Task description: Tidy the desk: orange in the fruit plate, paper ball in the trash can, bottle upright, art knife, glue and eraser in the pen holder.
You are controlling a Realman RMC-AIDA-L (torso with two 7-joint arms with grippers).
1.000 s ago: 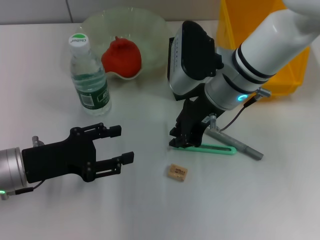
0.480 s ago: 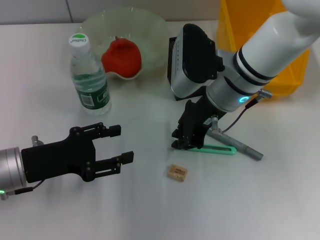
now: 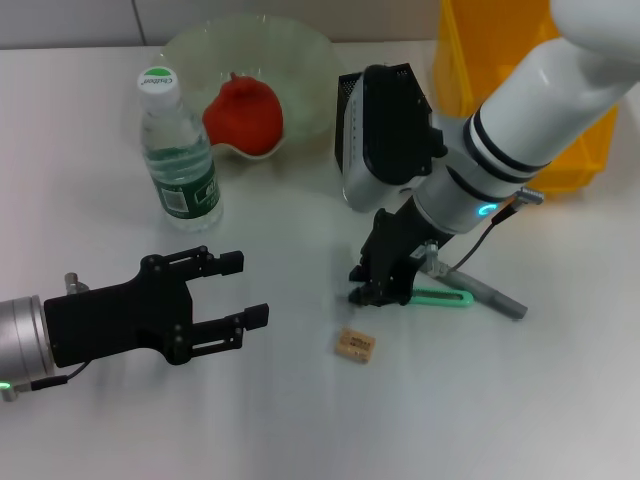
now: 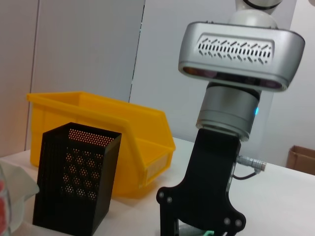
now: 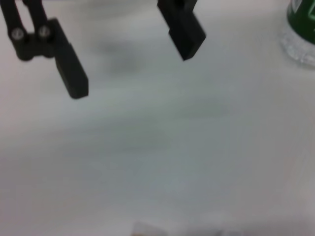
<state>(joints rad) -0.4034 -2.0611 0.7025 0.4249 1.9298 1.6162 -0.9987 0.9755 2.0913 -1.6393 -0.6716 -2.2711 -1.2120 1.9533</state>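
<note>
1. A broad flat white surface [image 3: 300, 420] carries everything; the left wrist view shows pale wall panels behind it.
2. The right arm slants down from the far right side, its silver wrist housing beside the square black metal mesh pen holder [image 4: 76, 183]. Its black right hand [image 3: 383, 290] points steeply down at the left end of the slim green art knife [image 3: 440, 297], fingertips at the surface. From these views I cannot tell whether its fingers are closed on the knife.
3. The knife lies flat, its long axis running sideways, just nearer than the pen holder. The thin grey glue stick [image 3: 487, 293] lies flat too, slanting just behind the knife's right end and touching it.
4. The tiny tan eraser block [image 3: 354, 345] lies near the knife, on its nearer side.
5. The left arm reaches in low from the left; its black left hand [image 3: 243, 290] hovers wide open, well apart from the pen holder.
6. The clear plastic bottle with green label [image 3: 179, 153] stands upright left of the pen holder; the red-orange fruit [image 3: 243, 115] sits in the pale green wavy-rimmed plate [image 3: 300, 60]. The bright yellow rectangular trash can [image 3: 470, 50] stands right of the pen holder.
</note>
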